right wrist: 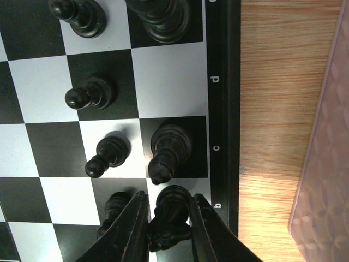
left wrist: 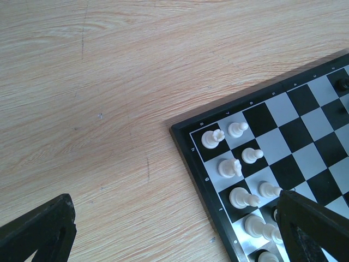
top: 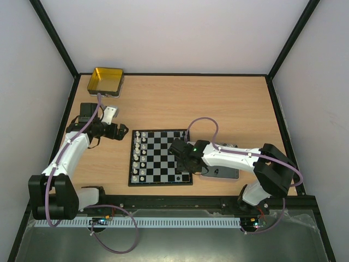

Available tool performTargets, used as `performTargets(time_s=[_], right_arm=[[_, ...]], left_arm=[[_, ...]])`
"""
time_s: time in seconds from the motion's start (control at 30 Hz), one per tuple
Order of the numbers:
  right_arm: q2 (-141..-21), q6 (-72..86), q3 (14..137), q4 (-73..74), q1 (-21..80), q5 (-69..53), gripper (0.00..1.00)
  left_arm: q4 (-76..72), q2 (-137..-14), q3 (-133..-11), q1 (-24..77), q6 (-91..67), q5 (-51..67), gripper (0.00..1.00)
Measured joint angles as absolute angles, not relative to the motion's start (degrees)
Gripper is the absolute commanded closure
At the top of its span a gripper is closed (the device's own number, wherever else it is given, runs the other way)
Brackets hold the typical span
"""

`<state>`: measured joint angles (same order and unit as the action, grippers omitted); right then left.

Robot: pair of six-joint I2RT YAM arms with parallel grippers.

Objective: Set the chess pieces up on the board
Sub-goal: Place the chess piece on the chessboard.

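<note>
Pinching black chess piece point(right wrist: 172, 218) at board point(right wrist: 221, 109) edge with right gripper point(right wrist: 169, 201), left gripper point(left wrist: 174, 221) gaping over wood-grain table point(left wrist: 109, 82), white walls point(top: 163, 33) around.

Overhead view sees most of the board; both wrist views look closely down at board point(top: 159, 158) edges

The board's point(top: 161, 158) middle squares lie open; white pieces point(top: 139, 155) crowd its left edge, black pieces point(right wrist: 90, 94) its right, beside the tray point(right wrist: 330, 136).
</note>
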<state>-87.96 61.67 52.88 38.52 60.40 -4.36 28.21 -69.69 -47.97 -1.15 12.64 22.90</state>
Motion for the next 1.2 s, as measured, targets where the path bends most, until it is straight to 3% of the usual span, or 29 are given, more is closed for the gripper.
performTargets(time_s=[0.5,1.2], right_arm=[[-88.3,61.5,52.8,38.0,60.4,-5.7,0.78],[-88.5,61.5,52.2,37.5,60.4,-6.2,0.81]], left_arm=[[28.2,-69.3,-48.0,-1.1,12.7,22.9,0.01],[28.2,-69.3,-48.0,-1.1,12.7,22.9,0.01]])
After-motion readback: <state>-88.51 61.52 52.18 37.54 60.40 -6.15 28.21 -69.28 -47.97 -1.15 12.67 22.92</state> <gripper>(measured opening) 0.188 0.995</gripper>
